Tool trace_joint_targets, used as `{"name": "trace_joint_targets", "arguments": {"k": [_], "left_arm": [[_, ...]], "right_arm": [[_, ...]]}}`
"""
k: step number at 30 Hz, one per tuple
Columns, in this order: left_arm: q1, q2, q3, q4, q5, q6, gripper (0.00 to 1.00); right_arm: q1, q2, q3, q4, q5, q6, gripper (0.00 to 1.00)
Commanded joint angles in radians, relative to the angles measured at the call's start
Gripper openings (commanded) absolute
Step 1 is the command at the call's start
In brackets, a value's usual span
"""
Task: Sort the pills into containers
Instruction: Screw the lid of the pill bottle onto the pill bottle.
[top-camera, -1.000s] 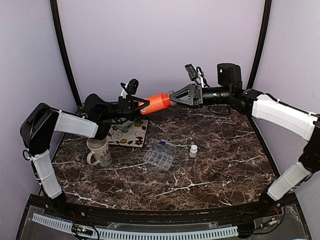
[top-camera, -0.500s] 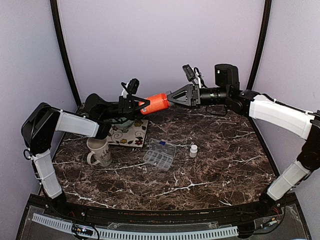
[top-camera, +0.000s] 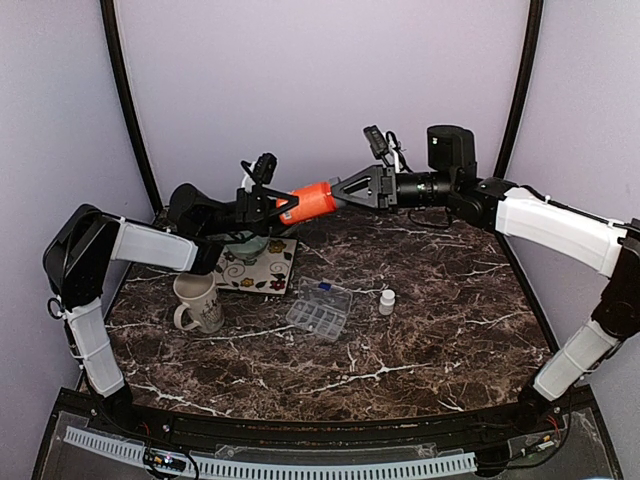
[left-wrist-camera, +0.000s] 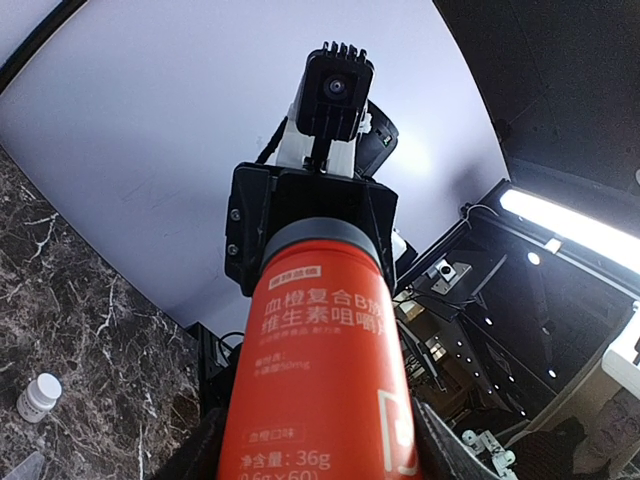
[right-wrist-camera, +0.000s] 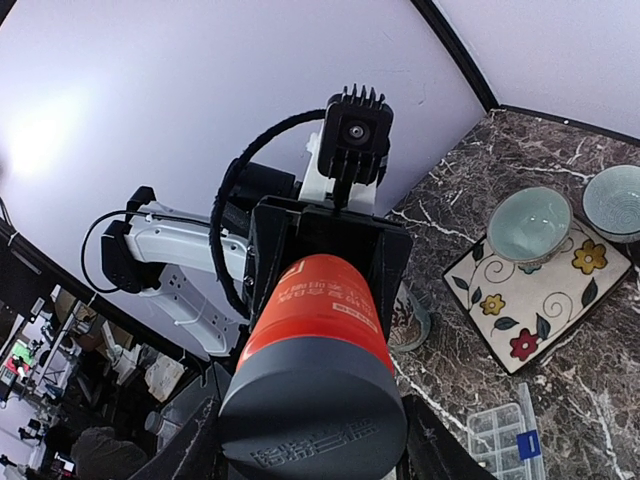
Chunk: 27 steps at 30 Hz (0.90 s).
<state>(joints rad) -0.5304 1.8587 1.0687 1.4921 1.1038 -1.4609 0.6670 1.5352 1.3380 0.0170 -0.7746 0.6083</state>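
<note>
From above: carried the orange pill bottle (top-camera: 312, 202) slightly further left than a second earlier, clamped at its base by the left gripper (top-camera: 285, 207) and at its cap by the right gripper (top-camera: 345, 192). Left the organiser box (top-camera: 319, 311) below on the table (top-camera: 450, 300).

Left wrist: gripped the labelled body.

Right wrist: pinched the grey cap (right-wrist-camera: 315, 420). Probably positioned for unscrewing, with the sorting itself not yet begun.

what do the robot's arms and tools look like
The left arm and right arm have white shell-covered links with black joints. The black left tool and right tool are triangular open frames, each topped by a small black finned camera on a white bracket. A black cable loops along the left wrist.
</note>
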Motion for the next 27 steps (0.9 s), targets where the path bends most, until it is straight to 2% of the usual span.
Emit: {"name": "trace_joint_targets", "arguments": {"k": [1, 8, 15, 27], "left_arm": [[-0.008, -0.027, 0.060, -0.016, -0.018, 0.067, 0.04], [-0.021, -0.040, 0.097, -0.104, -0.008, 0.144, 0.04], [-0.026, -0.049, 0.129, -0.151, 0.004, 0.218, 0.04], [-0.026, -0.119, 0.153, -0.345, -0.006, 0.451, 0.03]], "right_arm": [[0.039, 0.032, 0.051, -0.006, 0.020, 0.009, 0.35], [0.045, 0.046, 0.063, 0.009, 0.032, 0.060, 0.34], [0.046, 0.080, 0.110, -0.065, 0.052, 0.095, 0.31], [0.046, 0.113, 0.143, -0.126, 0.066, 0.181, 0.29]]}}
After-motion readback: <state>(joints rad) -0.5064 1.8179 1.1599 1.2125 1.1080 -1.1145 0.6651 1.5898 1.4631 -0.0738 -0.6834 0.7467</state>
